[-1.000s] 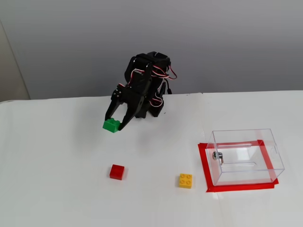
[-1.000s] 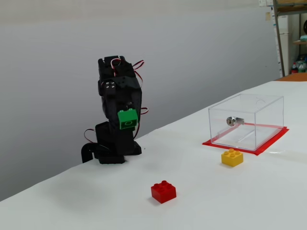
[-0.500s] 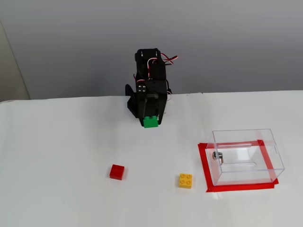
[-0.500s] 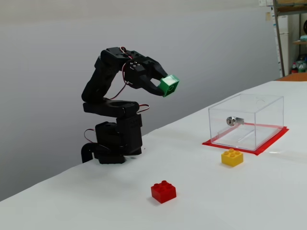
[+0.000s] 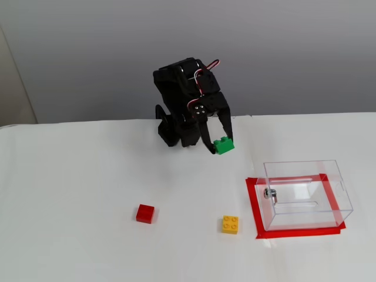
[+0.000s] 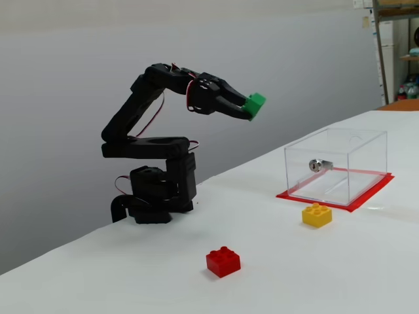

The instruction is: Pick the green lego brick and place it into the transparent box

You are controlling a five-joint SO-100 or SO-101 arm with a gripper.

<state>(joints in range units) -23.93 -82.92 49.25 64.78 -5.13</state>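
The claw (image 6: 251,106) pinches the green brick (image 6: 255,104) high above the table, so pickup looks done; the clear box (image 6: 335,165), off to its side below, awaits the drop.

Green lego brick (image 6: 255,104) held aloft, tilted, approx left of transparent box (image 6: 340,163), box upright, apparently empty, on red tape

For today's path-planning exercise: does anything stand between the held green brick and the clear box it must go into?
Nothing visible does. The gripper holds the green lego brick in the air, and the transparent box is open-topped. The yellow brick and red brick lie low on the table, aside.
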